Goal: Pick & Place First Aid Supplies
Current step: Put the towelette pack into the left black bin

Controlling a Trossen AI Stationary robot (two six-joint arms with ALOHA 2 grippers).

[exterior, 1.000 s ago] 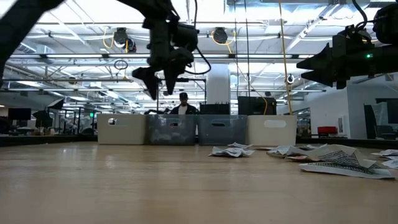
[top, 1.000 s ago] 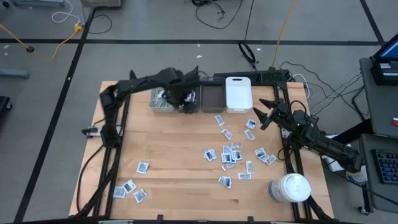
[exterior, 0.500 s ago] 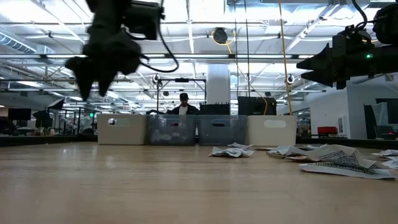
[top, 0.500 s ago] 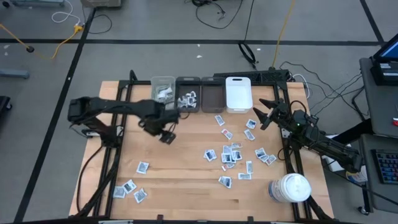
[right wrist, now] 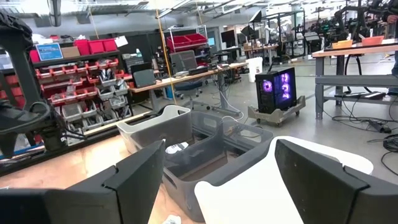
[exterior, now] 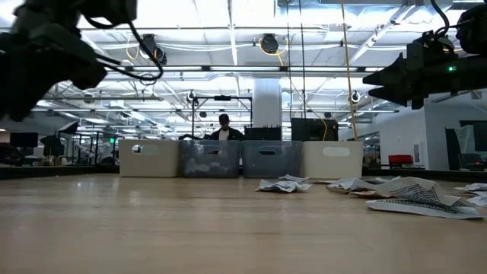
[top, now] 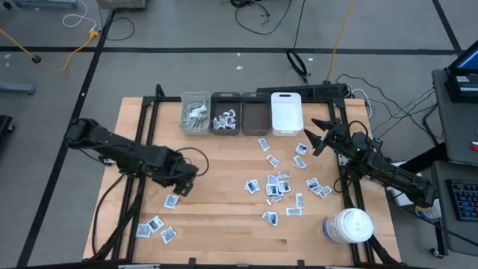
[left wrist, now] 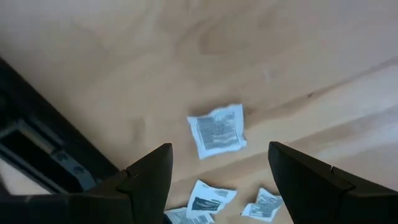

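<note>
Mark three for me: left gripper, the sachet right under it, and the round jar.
left gripper [top: 179, 188], high view, midway between its fingers.
sachet [left wrist: 217, 130], left wrist view, centre of its printed face.
round jar [top: 348, 225], high view, middle of its white lid.

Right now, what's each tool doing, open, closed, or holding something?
Left tool: open, empty, above a lone sachet on the table's left side.
Right tool: open, empty, waiting near the white bin.

Smooth wooden table [top: 224, 217], papery sachets [top: 274, 187]
</note>
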